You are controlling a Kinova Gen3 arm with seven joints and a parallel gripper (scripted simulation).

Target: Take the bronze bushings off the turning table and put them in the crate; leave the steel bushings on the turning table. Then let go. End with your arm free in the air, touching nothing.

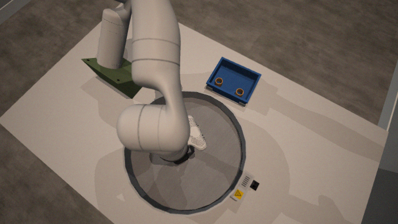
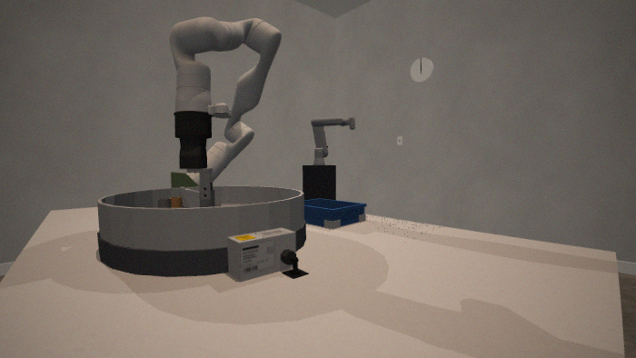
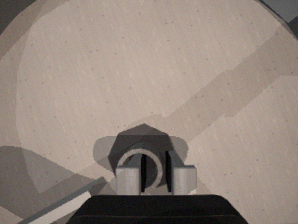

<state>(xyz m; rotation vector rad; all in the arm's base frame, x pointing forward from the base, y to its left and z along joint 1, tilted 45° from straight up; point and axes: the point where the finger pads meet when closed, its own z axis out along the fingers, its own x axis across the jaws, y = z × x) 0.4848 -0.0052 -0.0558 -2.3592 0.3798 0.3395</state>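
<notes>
The blue crate (image 1: 235, 77) (image 2: 333, 210) holds two bronze bushings, one (image 1: 218, 82) at its left and one (image 1: 239, 92) at its front edge. My gripper (image 2: 207, 203) (image 3: 155, 164) points down inside the turning table (image 1: 210, 182) (image 2: 159, 227), its fingers partly apart. In the wrist view a pale grey ring (image 3: 161, 172), looking like a steel bushing, lies low at the fingers, off to the left and partly covered by the left finger. I see no grip on it. In the exterior view a bronze bushing (image 2: 176, 202) and a grey one (image 2: 163, 203) stand left of the fingers. The arm hides them in the top view.
The turning table has a raised wall all round. A control box (image 1: 241, 186) (image 2: 254, 256) with a small black knob stand (image 1: 255, 185) (image 2: 295, 273) sits against its outside. A pale bar (image 3: 62, 205) shows at the wrist view's lower left. The green arm base (image 1: 113, 74) stands behind.
</notes>
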